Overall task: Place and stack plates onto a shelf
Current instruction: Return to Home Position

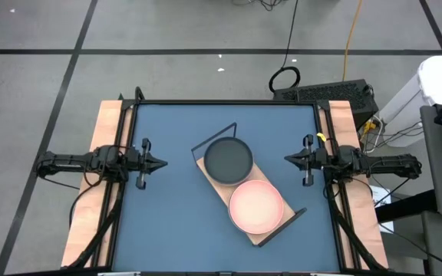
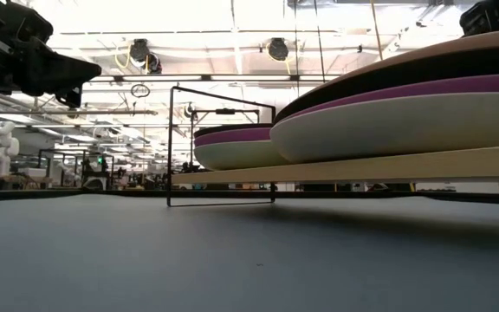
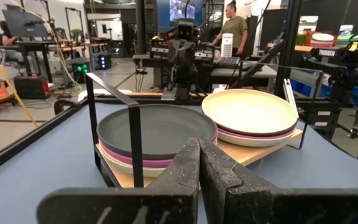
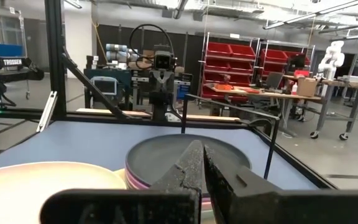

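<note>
The shelf, a light wooden board with a black wire frame, lies slantwise at the table's middle. Two stacks of plates rest on it. The far stack is topped by a black plate, the near one by a pink plate. The low view shows purple and pale green plates lower in the near stack and the far stack. My left gripper hovers left of the shelf, shut. My right gripper hovers right of it, shut. The wrist views show the shut fingertips pointing at the black-topped stack.
Wooden rails run along the table's left side and right side. Blue table surface lies open between each gripper and the shelf. A keyboard and cables sit beyond the far edge. A person stands in the room behind.
</note>
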Motion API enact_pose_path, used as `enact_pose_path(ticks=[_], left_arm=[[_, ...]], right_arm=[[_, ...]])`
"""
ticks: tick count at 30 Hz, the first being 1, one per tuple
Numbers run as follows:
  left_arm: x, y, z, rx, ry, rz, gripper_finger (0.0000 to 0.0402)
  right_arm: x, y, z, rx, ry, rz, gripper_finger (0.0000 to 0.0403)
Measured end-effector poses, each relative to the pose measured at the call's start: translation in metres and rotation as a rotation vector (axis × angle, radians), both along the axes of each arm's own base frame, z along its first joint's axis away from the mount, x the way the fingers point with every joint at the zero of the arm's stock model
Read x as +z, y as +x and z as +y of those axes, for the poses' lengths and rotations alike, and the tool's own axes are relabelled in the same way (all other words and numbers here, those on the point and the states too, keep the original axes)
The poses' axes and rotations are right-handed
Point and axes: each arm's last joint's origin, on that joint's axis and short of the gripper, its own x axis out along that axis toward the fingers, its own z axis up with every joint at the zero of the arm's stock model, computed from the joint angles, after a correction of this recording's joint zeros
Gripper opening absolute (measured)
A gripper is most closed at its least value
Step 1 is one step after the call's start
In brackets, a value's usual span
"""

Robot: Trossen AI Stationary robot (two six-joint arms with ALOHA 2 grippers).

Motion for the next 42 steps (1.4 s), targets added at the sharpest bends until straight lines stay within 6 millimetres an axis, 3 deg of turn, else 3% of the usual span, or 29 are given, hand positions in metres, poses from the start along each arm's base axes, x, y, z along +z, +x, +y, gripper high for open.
enact_pose_path(ticks=[42], left_arm=[[0.0026, 0.0000, 0.0000, 0.001, 0.023, -0.032, 0.0003]], right_arm=[[0.0007, -0.0001, 0.0001, 0.003, 0.000, -0.007, 0.0000]])
